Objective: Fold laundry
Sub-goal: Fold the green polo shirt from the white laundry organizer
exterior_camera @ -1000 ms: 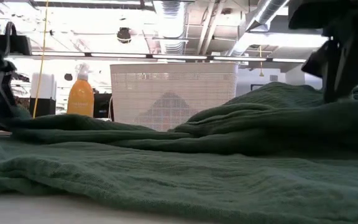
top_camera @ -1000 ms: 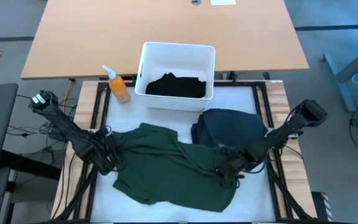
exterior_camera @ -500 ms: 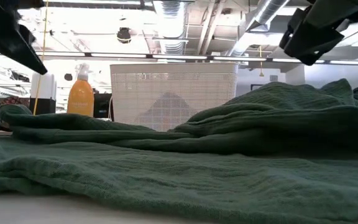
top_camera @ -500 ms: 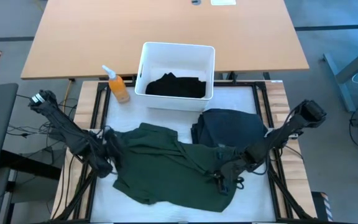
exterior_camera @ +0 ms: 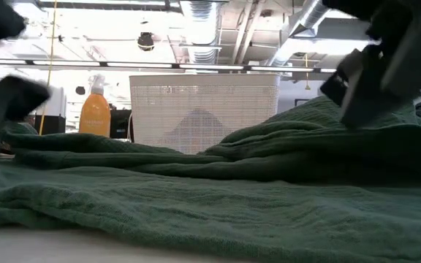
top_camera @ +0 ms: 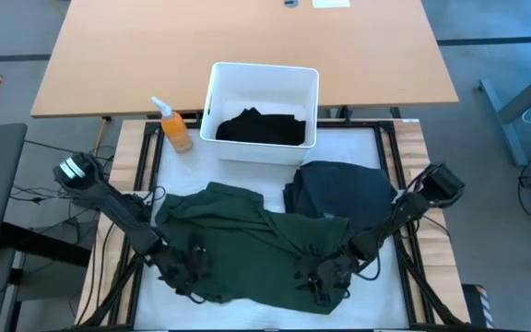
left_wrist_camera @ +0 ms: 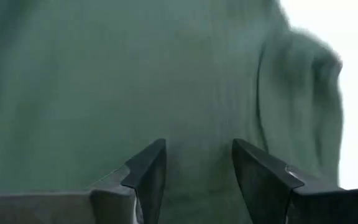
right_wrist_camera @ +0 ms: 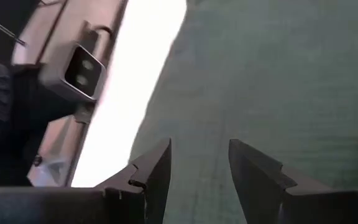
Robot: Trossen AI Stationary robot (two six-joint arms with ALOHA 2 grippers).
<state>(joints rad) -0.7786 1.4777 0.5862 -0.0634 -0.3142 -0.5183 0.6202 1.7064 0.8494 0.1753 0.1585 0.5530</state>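
We're looking at a dark green shirt spread rumpled across the middle of the white table, creased and bunched toward its right side. A dark charcoal garment sits folded just behind it on the right, and a black one lies heaped inside the white bin at the back. Left gripper is down at the green shirt's front-left edge, right gripper over its front-right part; both have fingers spread with nothing between them.
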